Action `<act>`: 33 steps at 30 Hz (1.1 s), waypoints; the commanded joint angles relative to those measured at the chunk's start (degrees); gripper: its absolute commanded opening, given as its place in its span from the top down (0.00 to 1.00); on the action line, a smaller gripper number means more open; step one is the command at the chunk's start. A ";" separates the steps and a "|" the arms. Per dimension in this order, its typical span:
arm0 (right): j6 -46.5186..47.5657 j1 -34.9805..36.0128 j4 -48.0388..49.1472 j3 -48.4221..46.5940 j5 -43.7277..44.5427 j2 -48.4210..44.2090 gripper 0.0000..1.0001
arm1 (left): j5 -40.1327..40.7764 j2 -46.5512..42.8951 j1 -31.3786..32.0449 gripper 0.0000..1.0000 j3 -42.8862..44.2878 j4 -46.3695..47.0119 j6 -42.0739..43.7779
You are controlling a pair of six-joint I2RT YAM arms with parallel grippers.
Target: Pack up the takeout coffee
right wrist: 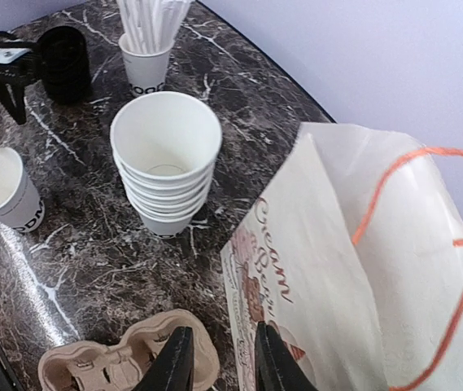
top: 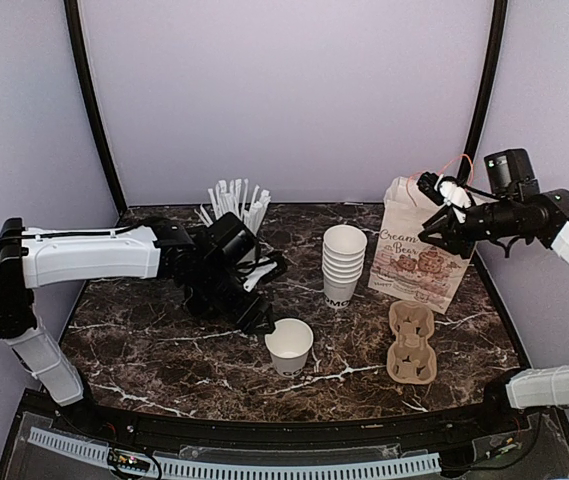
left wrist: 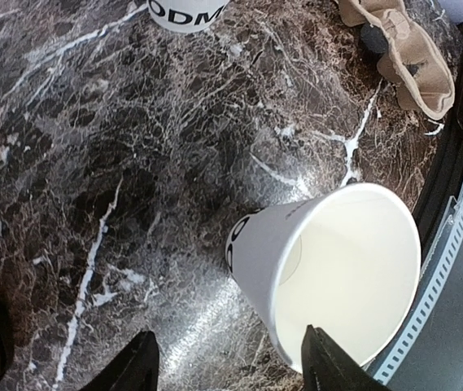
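Note:
The takeout coffee (top: 289, 347) is a small white paper cup with black lettering near its base; it stands at the front centre of the marble table (top: 144, 340), its top uncovered and nothing showing inside. My left gripper (top: 262, 322) hovers just left of it, open. In the left wrist view the cup (left wrist: 329, 269) sits ahead of the left gripper (left wrist: 231, 366), its rim next to the right finger (left wrist: 329, 362). My right gripper (top: 434, 232) hangs by the paper bag's top, jaws narrowly apart with nothing between them (right wrist: 221, 358).
A white paper bag (top: 419, 260) with orange handles stands at the back right. A cardboard cup carrier (top: 411, 343) lies in front of it. A stack of lidless cups (top: 343, 265) stands mid-table, and a cup of white straws (top: 236, 205) behind the left arm.

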State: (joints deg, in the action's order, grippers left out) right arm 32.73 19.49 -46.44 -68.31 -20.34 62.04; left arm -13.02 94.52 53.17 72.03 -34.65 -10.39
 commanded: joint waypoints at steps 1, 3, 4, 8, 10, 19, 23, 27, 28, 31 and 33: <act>-3.80 -4.72 1.30 1.43 -0.82 -1.15 0.73 | -1.10 0.62 0.18 0.38 3.44 -0.97 2.82; -5.05 -5.97 1.94 2.03 -0.79 -1.47 0.73 | -1.06 1.23 0.18 0.40 3.81 -0.92 3.32; -5.76 -6.39 2.28 2.09 -0.42 -1.59 0.73 | -1.01 1.44 0.20 0.41 3.99 -0.89 3.55; -8.45 -8.17 4.18 0.87 1.62 -2.65 0.73 | -0.73 1.99 0.23 0.45 4.37 -0.46 3.90; -8.90 -9.05 4.86 0.04 2.35 -2.84 0.73 | -0.74 2.31 0.19 0.48 4.49 -0.16 3.91; -7.25 -9.47 4.86 2.49 -6.74 -0.13 0.69 | -1.96 4.76 0.21 0.61 5.49 0.45 3.27; -5.06 -8.79 4.42 3.68 -12.96 2.16 0.65 | -2.42 4.64 0.19 0.68 6.72 -0.45 4.08; -1.98 -7.83 3.21 4.19 -18.18 3.51 0.64 | 1.73 2.32 0.18 0.54 8.94 -4.16 5.41; -1.37 -7.82 3.24 4.60 -19.57 3.48 0.64 | 4.28 0.18 0.14 0.49 8.62 -4.12 5.57; -1.24 -7.75 5.38 8.03 -21.47 2.99 0.64 | 9.73 -3.95 -0.99 0.39 7.84 -4.39 5.78; -1.41 -7.71 7.45 10.69 -21.05 2.43 0.64 | 13.81 -5.70 -3.94 0.37 8.25 -6.24 3.60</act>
State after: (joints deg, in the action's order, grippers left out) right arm 30.00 11.38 -42.52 -61.65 -37.60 65.69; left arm -7.77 95.61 52.73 79.20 -37.17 -5.52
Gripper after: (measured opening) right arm 0.360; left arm 0.621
